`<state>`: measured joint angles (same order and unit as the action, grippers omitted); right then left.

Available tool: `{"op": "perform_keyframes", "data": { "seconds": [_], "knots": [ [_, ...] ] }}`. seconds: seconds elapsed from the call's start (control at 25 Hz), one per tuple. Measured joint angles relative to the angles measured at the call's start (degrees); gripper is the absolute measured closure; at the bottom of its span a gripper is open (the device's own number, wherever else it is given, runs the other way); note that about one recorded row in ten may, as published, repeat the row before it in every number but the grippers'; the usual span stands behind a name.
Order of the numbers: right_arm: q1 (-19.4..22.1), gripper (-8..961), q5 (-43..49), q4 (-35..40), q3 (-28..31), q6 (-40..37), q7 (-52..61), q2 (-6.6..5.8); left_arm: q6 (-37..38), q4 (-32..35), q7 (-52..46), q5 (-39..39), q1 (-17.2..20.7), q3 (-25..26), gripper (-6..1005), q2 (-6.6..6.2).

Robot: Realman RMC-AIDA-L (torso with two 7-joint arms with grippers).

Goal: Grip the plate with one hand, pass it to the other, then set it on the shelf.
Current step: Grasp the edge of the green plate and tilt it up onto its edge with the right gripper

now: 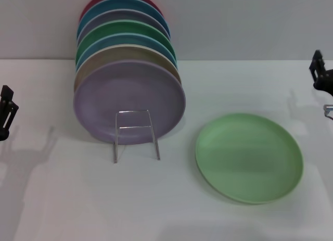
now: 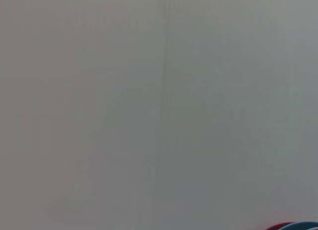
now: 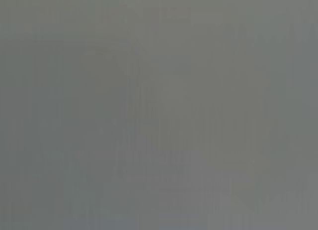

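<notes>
You have one light green plate lying flat on the white table, at about 4 o'clock from the shelf and apart from it. There is one shelf: a thin silver wire rack with a small rectangular front loop and two legs. Seven plates stand upright in it, one behind the other; the frontmost is the lavender plate.

Two grippers are in view, both at the edges of the head view. The left gripper sits at 9 o'clock, well apart from the shelf. The right gripper sits at 2 o'clock from the light green plate, well apart from it. Neither touches anything. You cannot tell how far either gripper is parted.
</notes>
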<state>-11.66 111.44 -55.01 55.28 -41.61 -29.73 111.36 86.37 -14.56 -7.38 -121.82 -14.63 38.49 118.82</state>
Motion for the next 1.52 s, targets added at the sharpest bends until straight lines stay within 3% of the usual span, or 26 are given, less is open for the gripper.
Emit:
{"op": "perform_keyframes", "data": {
  "seconds": [0.08,0.12,0.16,0.28,0.32,0.36,0.4,0.68,0.72,0.76,0.84,0.92,1.16,1.32,1.52],
  "knots": [
    [2.5,417,0.0,-6.5,8.1,12.8,-5.4,0.59,-0.1,0.1,0.0,0.0,-0.1,0.0,139,0.0],
    [3.9,417,0.0,-10.2,15.3,23.9,-8.9,2.12,-0.3,0.2,0.0,0.0,-0.3,0.0,140,0.0],
    [3.9,417,0.0,-10.2,15.3,23.9,-8.9,2.12,-0.3,0.2,0.0,0.0,-0.3,0.0,140,0.0],
    [4.8,417,0.5,-13.8,28.7,42.1,-13.7,5.45,-0.4,0.1,0.0,0.0,-0.4,0.0,141,0.0],
    [4.7,417,2.5,-15.7,35.4,53.0,-14.8,6.94,-0.4,-0.1,0.0,0.0,-0.4,0.1,142,0.0],
    [4.6,417,4.1,-17.0,38.4,58.3,-14.4,7.41,-0.3,-0.1,0.0,0.0,-0.4,0.1,142,0.0],
    [4.6,418,4.1,-17.0,38.4,58.3,-14.4,7.41,-0.2,-0.2,0.0,0.0,-0.4,0.1,142,0.0],
    [2.5,419,20.7,-30.1,50.6,87.9,-0.7,7.49,-0.1,-0.4,-0.4,0.4,-0.6,0.3,145,0.06],
    [1.1,420,24.2,-33.4,53.2,95.7,2.3,7.42,-0.1,-0.5,-0.5,0.4,-0.7,0.3,146,0.08],
    [1.1,421,24.2,-33.4,53.2,95.7,2.3,7.42,-0.1,-0.7,-0.6,0.4,-0.7,0.3,146,0.07],
    [-1.2,422,27.2,-35.4,56.4,104.1,4.9,7.22,0.0,-0.9,-0.7,0.4,-0.8,0.4,147,0.09],
    [-6.1,423,31.2,-35.4,61.9,115.0,6.3,7.09,0.0,-1.0,-0.7,0.4,-1.0,0.4,148,0.09],
    [-13.1,424,37.3,-31.5,67.8,125.4,7.0,6.63,0.3,-1.1,-0.7,0.4,-1.0,0.4,150,0.09],
    [-16.1,424,40.0,-26.8,68.6,128.5,7.2,6.04,0.5,-1.1,-0.7,0.4,-0.8,0.4,151,0.09],
    [-16.7,425,40.3,-23.4,68.5,128.5,6.2,5.98,0.4,-1.1,-0.7,0.3,-0.6,0.0,153,0.09]
  ]
}}
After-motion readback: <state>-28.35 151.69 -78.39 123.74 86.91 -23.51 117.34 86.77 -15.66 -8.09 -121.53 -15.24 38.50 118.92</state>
